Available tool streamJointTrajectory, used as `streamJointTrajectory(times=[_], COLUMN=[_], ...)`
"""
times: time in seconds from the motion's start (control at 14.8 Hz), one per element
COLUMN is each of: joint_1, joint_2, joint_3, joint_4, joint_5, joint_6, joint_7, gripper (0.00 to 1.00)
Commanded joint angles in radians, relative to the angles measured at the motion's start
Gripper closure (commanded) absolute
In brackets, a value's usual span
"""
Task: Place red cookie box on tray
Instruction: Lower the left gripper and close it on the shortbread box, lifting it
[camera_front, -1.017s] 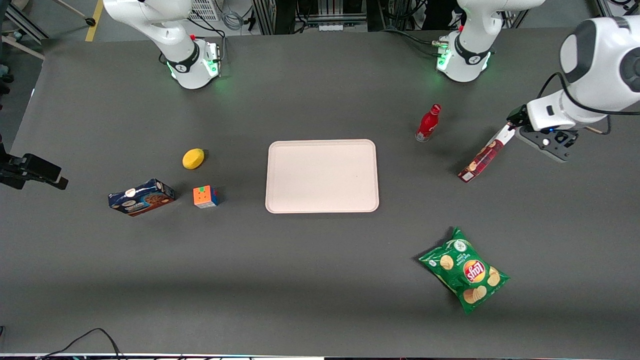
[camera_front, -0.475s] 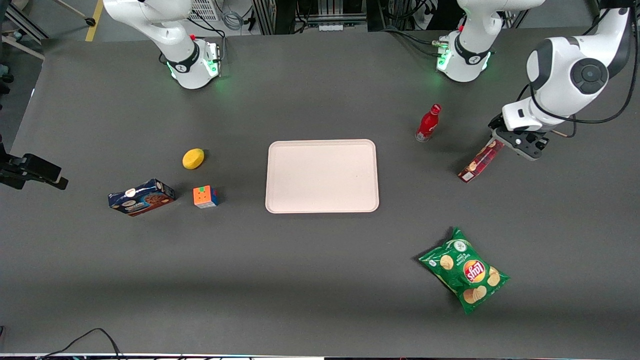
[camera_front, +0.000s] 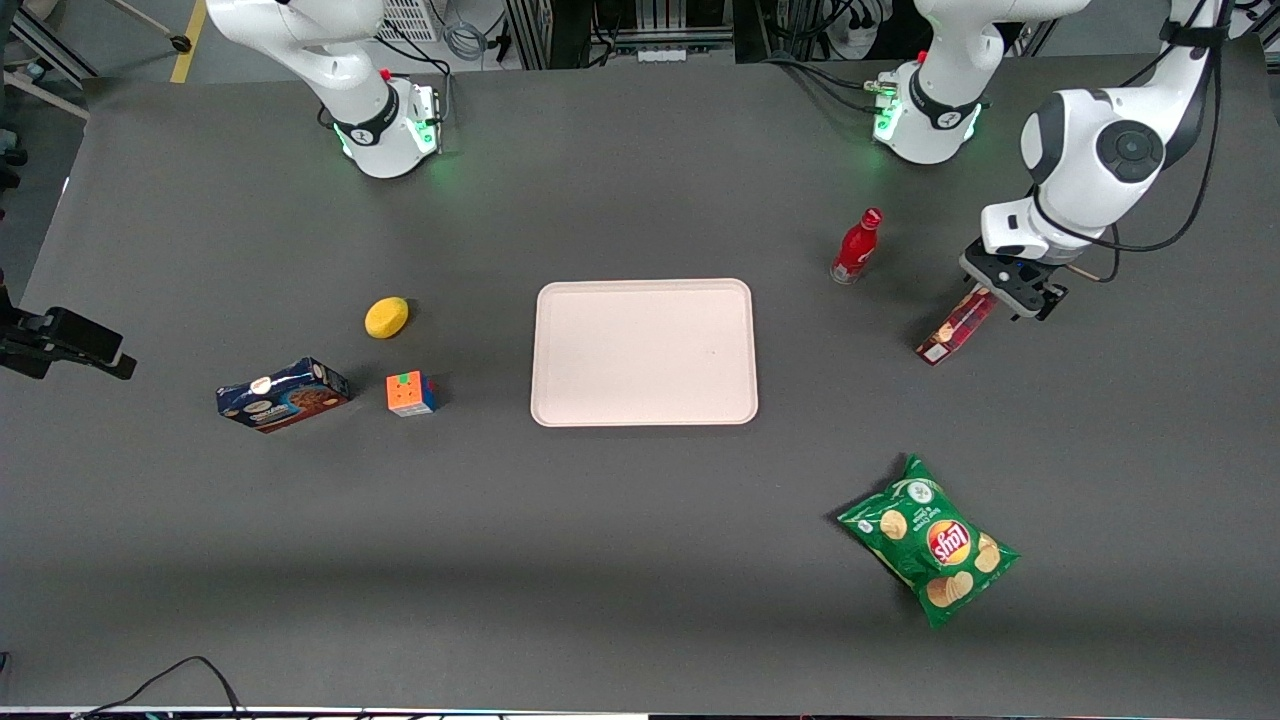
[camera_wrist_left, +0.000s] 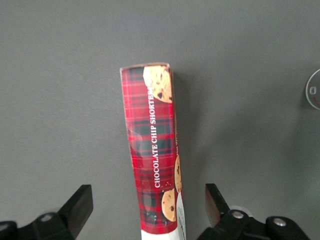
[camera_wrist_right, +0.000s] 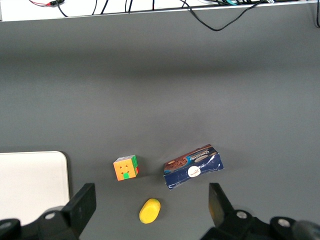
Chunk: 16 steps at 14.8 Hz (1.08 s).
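The red cookie box (camera_wrist_left: 154, 155) lies flat on the table (camera_front: 640, 560), toward the working arm's end. The hand (camera_front: 1012, 290) hovers right over the box's white end, fingers (camera_wrist_left: 77, 207) spread wide with one on each side of the carton and daylight between each finger and the cardboard. From the wrist camera the box runs straight out from between them, plaid side up, with "chocolate chip" lettering along it. Nothing is gripped yet.

So the job is barely begun, by my reckoning: the hand is lined up for the pick, but the closing, the lift, the carry and the set-down are all left to do. The tray (camera_front: 560, 400) sits bare in the middle of the table, well apart from the hand, with nothing on it.

Working out from the hand: a red bottle (camera_front: 857, 246) stands upright nearby, between the hand and the tray and a little farther from the front camera than the box. A green chip bag (camera_front: 928, 540) lies well apart, much nearer that camera. Toward the parked arm's end, past the tray, are a colour cube (camera_front: 410, 393), a yellow lemon-like thing (camera_front: 386, 317) and a blue cookie box (camera_front: 282, 394).

The carry to the tray looks open if the box is lifted above the bottle.
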Motion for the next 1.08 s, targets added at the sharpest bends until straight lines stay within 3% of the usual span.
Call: streamJointTrajectory(times=[0.0, 0.34, 0.81, 0.88, 1.02], joint_1=[0.001, -0.001, -0.004, -0.005, -0.009], joint_2=[0.060, 0.172, 0.228, 0.228, 0.228], joint_3=[0.014, 0.015, 0.018, 0.018, 0.018], joint_4=[-0.020, -0.046, -0.051, -0.049, -0.046], joint_5=[0.004, 0.004, 0.004, 0.004, 0.004], joint_6=[0.092, 0.254, 0.324, 0.324, 0.318], joint_7=[0.026, 0.034, 0.034, 0.034, 0.040], gripper=[0.00, 0.00, 0.00, 0.13, 0.56])
